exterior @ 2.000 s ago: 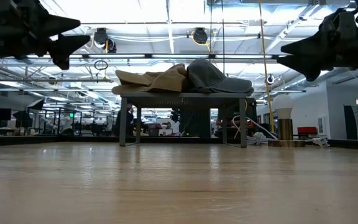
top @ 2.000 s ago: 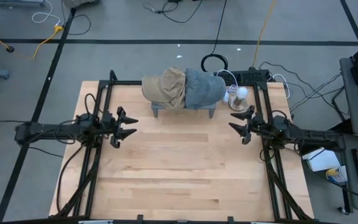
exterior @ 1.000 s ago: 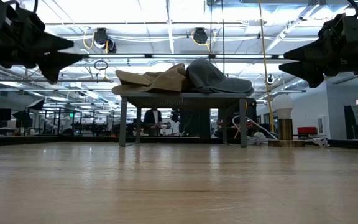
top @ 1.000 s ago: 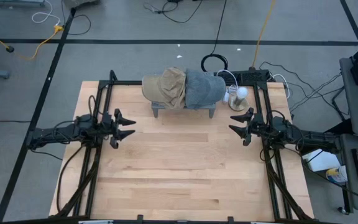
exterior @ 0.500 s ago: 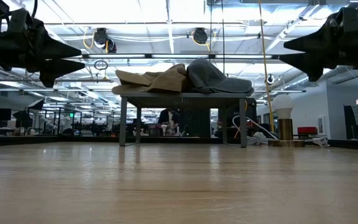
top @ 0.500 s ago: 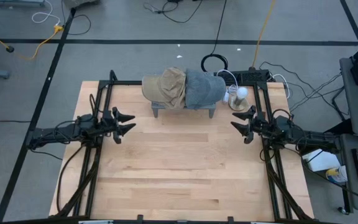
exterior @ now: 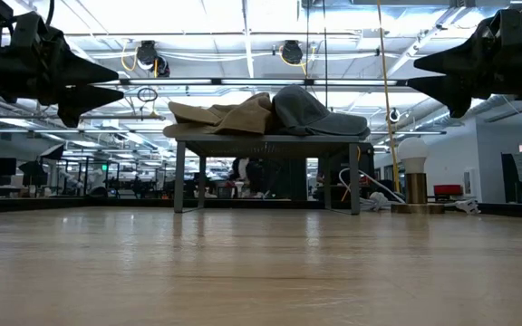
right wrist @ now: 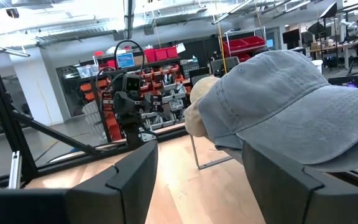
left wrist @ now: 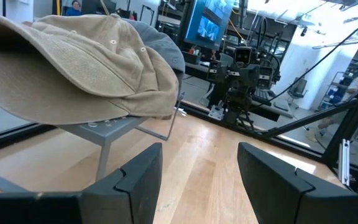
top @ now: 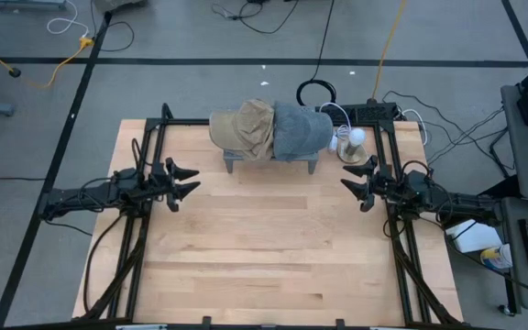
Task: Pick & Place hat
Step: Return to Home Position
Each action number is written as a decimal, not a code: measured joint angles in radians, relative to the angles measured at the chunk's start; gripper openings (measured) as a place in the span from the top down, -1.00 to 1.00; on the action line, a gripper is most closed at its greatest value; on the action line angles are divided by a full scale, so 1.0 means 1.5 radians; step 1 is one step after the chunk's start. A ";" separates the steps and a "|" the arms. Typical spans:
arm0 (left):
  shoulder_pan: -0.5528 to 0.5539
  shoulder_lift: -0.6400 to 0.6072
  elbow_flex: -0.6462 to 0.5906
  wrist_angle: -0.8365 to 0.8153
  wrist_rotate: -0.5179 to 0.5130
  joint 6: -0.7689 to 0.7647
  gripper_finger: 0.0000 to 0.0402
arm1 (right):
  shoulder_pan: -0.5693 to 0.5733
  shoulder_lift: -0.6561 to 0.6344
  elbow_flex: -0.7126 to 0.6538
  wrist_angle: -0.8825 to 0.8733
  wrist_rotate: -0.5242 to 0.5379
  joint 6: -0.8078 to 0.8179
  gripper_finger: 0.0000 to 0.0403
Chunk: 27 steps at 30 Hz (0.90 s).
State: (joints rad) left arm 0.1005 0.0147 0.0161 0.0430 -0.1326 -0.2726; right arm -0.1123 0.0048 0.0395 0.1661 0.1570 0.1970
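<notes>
Tan cap (top: 244,128) and grey cap (top: 302,130) lie overlapping on top of the small grey shelf (exterior: 265,141) on the bench (top: 264,247). Left tool (top: 192,181) hovers left of the shelf, fingers spread, empty. Right tool (top: 349,190) hovers on the shelf's right, equally spread.

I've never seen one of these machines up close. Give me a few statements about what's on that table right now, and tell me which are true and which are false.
1. The left gripper and the right gripper are both open and hold nothing. True.
2. The tan cap lies flat on the wooden table. False: it rests on the small grey shelf, raised above the boards.
3. The grey cap shares that shelf with the tan cap, and the two touch. True.
4. The grey cap is on the left arm's side of the shelf. False: it is toward the right arm, and the tan cap is toward the left arm.
</notes>
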 joint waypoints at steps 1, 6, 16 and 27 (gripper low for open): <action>0.000 0.000 -0.001 0.002 0.000 0.000 -0.07 | 0.000 0.000 0.000 0.000 0.000 0.000 -0.12; 0.000 0.000 -0.001 0.006 0.000 0.000 -0.07 | 0.000 0.000 0.000 0.001 0.000 0.000 -0.12; 0.000 0.000 -0.001 0.007 0.000 0.001 -0.07 | 0.000 0.000 0.000 0.001 -0.001 0.000 -0.12; 0.000 0.000 -0.001 0.008 0.000 0.000 -0.07 | 0.000 0.000 0.000 0.001 -0.001 0.000 -0.12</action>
State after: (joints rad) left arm 0.1005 0.0147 0.0147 0.0545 -0.1325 -0.2722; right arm -0.1123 0.0051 0.0395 0.1674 0.1562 0.1970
